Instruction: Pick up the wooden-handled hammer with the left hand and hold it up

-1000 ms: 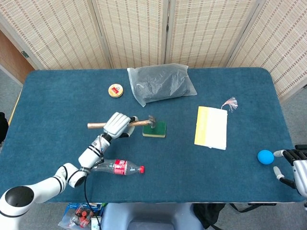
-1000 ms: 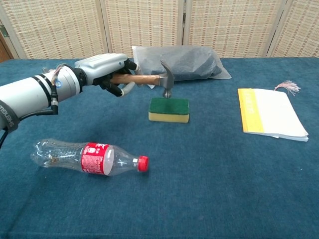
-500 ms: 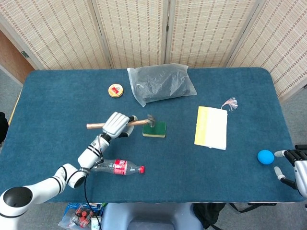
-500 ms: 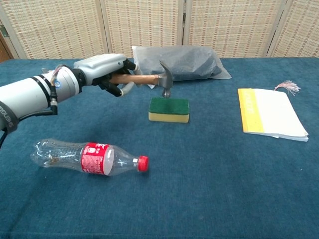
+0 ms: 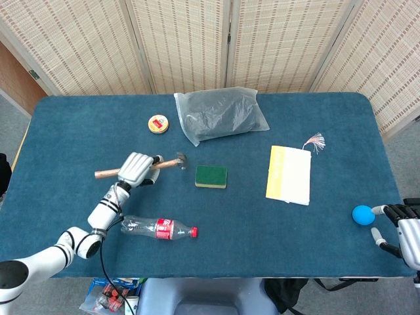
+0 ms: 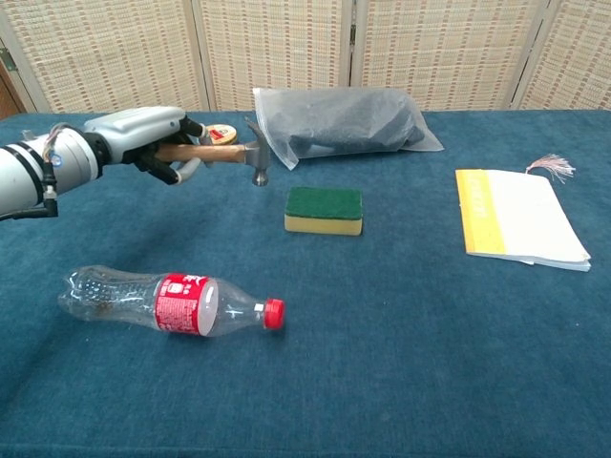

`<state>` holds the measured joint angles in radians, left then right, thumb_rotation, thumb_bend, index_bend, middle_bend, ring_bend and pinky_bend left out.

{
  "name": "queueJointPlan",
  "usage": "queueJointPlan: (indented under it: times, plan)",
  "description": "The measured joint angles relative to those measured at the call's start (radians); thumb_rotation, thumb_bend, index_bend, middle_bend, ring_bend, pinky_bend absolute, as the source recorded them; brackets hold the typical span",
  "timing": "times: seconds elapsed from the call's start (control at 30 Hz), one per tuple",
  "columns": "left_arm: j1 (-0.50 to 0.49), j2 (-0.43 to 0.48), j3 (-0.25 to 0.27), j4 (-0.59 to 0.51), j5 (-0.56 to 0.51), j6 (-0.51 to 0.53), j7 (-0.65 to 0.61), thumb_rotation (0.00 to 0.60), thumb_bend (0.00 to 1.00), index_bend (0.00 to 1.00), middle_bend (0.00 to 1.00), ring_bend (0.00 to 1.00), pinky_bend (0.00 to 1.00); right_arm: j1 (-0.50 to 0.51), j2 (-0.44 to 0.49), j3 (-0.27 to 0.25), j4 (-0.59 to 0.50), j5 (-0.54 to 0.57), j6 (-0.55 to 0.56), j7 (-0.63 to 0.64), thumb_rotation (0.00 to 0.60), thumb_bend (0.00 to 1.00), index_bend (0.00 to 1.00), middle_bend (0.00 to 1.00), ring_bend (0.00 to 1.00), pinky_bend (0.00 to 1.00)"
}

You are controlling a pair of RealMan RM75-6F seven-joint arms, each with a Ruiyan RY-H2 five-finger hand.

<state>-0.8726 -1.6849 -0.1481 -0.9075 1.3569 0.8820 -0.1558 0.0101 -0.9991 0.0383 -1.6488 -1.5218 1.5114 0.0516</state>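
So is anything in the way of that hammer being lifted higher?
Nothing visible. The left hand grips the hammer by its wooden handle, clear of the table, with only open air above it.

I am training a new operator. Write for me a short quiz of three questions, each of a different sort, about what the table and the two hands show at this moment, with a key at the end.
1. True or false: the left hand grips the hammer by its wooden handle, and the hammer is off the table.
2. Multiple choice: what lies nearest to the right hand?
A. the sponge
B. the blue ball
C. the plastic bottle
3. Fill in: the notebook has a ______ strip along one edge.

Key:
1. True.
2. B; the right hand holds nothing, and its fingers are apart beside the ball.
3. Yellow.
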Motion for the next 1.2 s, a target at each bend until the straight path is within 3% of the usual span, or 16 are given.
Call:
queueJointPlan:
  times: [0.07,0.2,0.27,0.33,0.57,0.77,1.0,1.2]
  plan:
    - [0.0,0.001,0.004,0.002,-0.007,-0.023,0.014,0.6,0.56,0.42,0.57,0.48,0.66,-0.001,0.001,0.0,-0.002,0.0,0.003,-0.001,0.6,0.32,0.37,0.39,0.3,0.3]
    - [0.0,0.016,0.002,-0.023,-0.045,-0.072,0.063,0.6,0.31,0.11,0.2,0.14,0.28,-0.004,0.002,-0.001,-0.003,0.001,0.005,-0.002,0.6,0.32,0.37,0.39,0.3,0.3]
    - [0.003,0.026,-0.005,-0.047,-0.063,-0.076,0.082,0.6,0.26,0.02,0.1,0.05,0.17,-0.004,0.001,-0.001,-0.003,0.001,0.005,-0.002,0.6,0.32,0.37,0.39,0.3,0.3]
    - [0.01,0.039,-0.016,-0.081,-0.082,-0.07,0.099,0.6,0.25,0.0,0.04,0.01,0.1,-0.003,0.001,0.0,-0.003,0.0,0.004,-0.001,0.6,0.32,0.37,0.39,0.3,0.3]
    - [0.054,0.109,-0.051,-0.217,-0.157,-0.017,0.175,0.6,0.25,0.0,0.03,0.0,0.06,0.001,0.0,0.001,0.005,-0.003,0.002,0.01,0.6,0.32,0.37,0.39,0.3,0.3]
    - [0.141,0.215,-0.056,-0.4,-0.22,0.083,0.257,0.6,0.25,0.0,0.03,0.0,0.06,0.003,-0.001,0.0,0.02,-0.004,-0.005,0.026,0.6,0.32,0.37,0.39,0.3,0.3]
    - [0.312,0.352,-0.012,-0.609,-0.255,0.303,0.366,0.6,0.25,0.0,0.03,0.0,0.06,0.014,-0.014,-0.004,0.06,-0.055,0.009,0.078,0.6,0.33,0.4,0.43,0.31,0.3]
    - [0.461,0.445,0.056,-0.711,-0.194,0.469,0.376,0.6,0.25,0.02,0.03,0.0,0.06,0.027,-0.013,-0.007,0.065,-0.066,0.002,0.08,0.6,0.33,0.4,0.43,0.31,0.3]
